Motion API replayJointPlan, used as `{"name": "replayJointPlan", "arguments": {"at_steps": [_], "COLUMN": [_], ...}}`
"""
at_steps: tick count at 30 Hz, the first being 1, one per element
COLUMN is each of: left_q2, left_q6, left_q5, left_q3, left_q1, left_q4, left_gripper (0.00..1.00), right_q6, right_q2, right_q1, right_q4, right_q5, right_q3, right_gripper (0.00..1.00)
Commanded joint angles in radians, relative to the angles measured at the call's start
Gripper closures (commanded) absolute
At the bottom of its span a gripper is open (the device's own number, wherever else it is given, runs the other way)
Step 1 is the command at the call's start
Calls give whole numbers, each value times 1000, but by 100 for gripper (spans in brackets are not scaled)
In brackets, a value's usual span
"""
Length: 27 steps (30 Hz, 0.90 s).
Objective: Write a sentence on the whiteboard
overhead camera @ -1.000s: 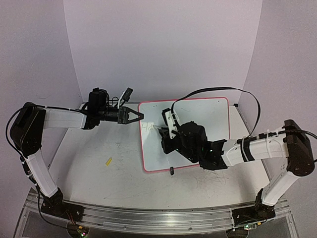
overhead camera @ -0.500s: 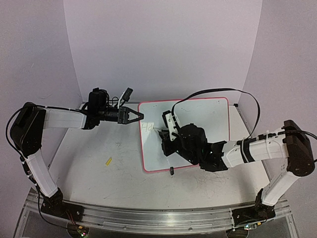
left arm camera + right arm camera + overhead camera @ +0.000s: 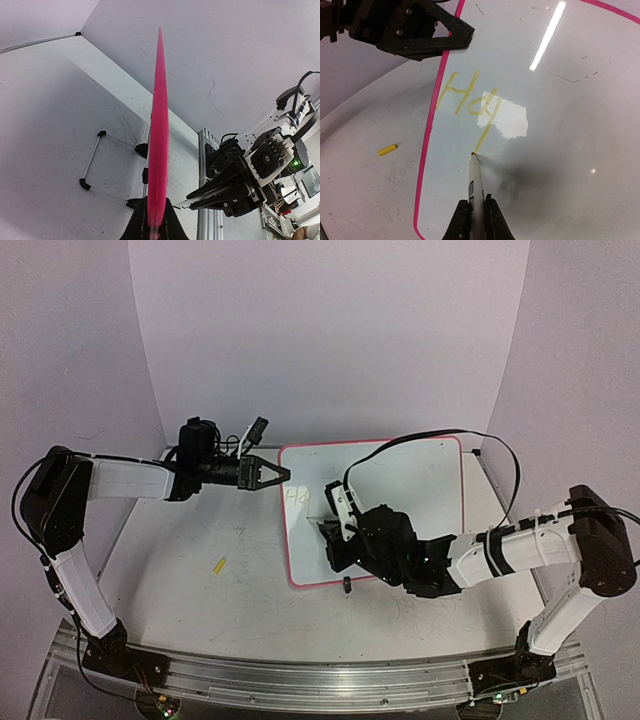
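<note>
The whiteboard [image 3: 420, 480] lies on the table, white with a pink rim. My left gripper [image 3: 282, 474] is shut on its left rim; in the left wrist view the pink rim [image 3: 159, 125] runs edge-on up from between the fingers. My right gripper [image 3: 326, 528] is shut on a white marker [image 3: 476, 187]. The marker's tip touches the board at the foot of a long yellow stroke. The sentence [image 3: 467, 97] reads "Ha" plus that descending stroke, near the board's left rim. It shows faintly in the top view [image 3: 297, 496].
A small yellow marker cap [image 3: 219, 565] lies on the table left of the board, also in the right wrist view [image 3: 387, 149]. A black clip foot [image 3: 346, 586] sits at the board's near edge. The right arm's cable [image 3: 440, 435] arcs over the board.
My right gripper has moved toward the near edge with the marker, drawing a long downward stroke after "Ha". The left arm has not moved.
</note>
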Motion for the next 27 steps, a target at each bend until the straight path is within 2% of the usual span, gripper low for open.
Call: {"name": "replayJointPlan", "arguments": {"at_steps": [1, 10, 27], "left_q2": [-45, -45, -50], "left_q6": [-8, -8, -7], "left_q5": [51, 52, 53], "left_q3": [5, 6, 6], "left_q1": [-17, -17, -17], "left_q4": [29, 29, 29], "left_gripper": [100, 100, 100], "right_q6": [-2, -53, -80], "right_q2": [-26, -90, -23], "right_q1": [-1, -22, -42], "right_q4": [-11, 34, 77], "right_q5": [9, 13, 25], "right_q3": [28, 61, 93], "right_gripper": [100, 100, 100]}}
